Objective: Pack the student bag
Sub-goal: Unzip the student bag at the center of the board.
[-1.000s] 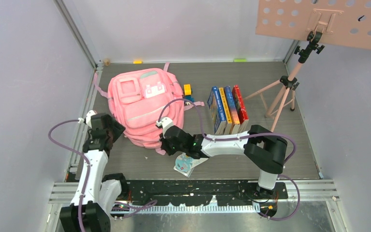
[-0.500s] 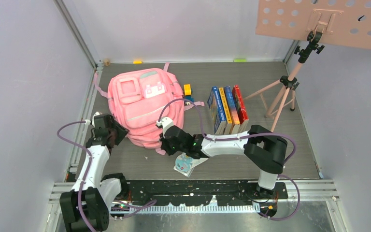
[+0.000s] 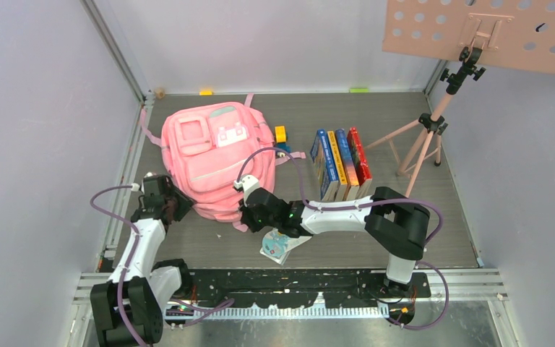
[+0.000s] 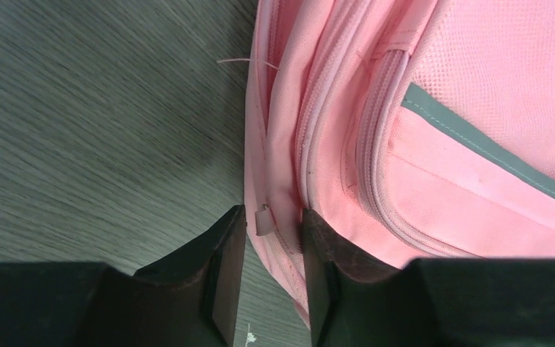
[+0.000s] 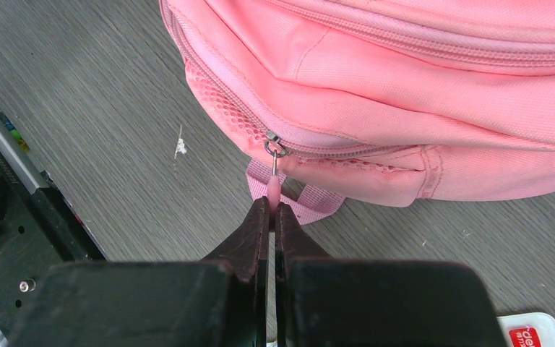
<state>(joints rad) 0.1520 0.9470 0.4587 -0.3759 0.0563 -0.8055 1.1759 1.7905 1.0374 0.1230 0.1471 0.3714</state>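
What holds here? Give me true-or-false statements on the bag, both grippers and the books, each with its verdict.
1. The right gripper is shut on the student bag by its zipper pull. True.
2. The left gripper hangs far from the bag. False: its jaws straddle the bag's edge.
3. The books are packed inside the bag. False: they stand on the table, right of the bag.
4. The bag lies flat, front pockets up. True.
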